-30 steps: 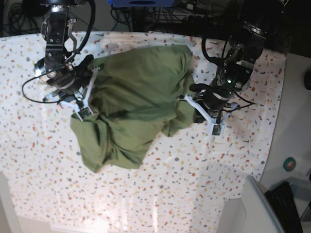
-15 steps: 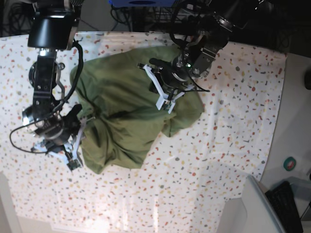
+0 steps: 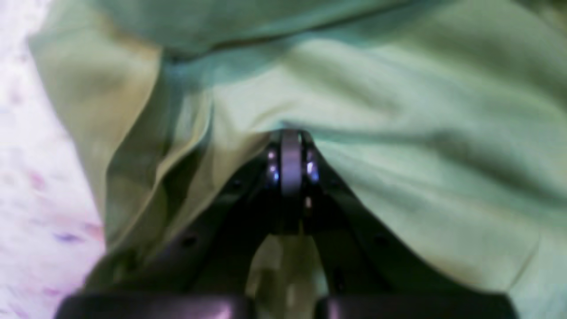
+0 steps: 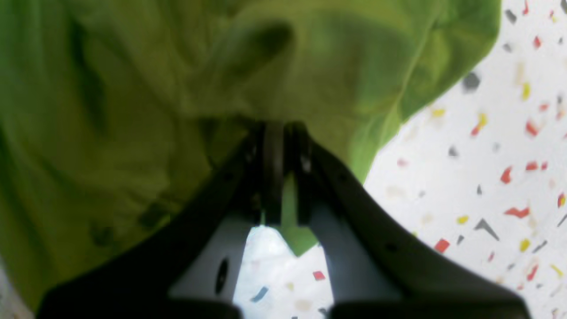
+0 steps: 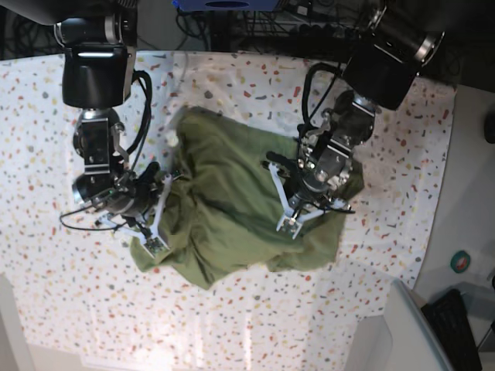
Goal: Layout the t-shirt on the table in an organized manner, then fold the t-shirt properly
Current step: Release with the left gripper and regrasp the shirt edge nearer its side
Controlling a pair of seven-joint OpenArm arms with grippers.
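Observation:
The olive-green t-shirt [image 5: 224,201] lies bunched and wrinkled in the middle of the speckled table [image 5: 371,270]. My left gripper [image 5: 288,220], on the base view's right, is over the shirt's right part. In the left wrist view the left gripper [image 3: 290,139] is shut, pinching a ridge of t-shirt [image 3: 398,110] cloth. My right gripper [image 5: 155,239] is at the shirt's lower left edge. In the right wrist view the right gripper [image 4: 283,133] has its jaws close together on the t-shirt [image 4: 133,88] hem, with table [image 4: 487,177] showing beside it.
A plain grey-white surface [image 5: 464,193] borders the table on the right, with a small round green and red object [image 5: 462,260] on it. A pale box [image 5: 410,332] and a dark keyboard [image 5: 456,325] sit at the bottom right. Cables [image 5: 255,23] run along the back edge.
The left gripper has lowered its pinch of cloth. The right gripper shifted right and closed on the shirt's lower left edge.

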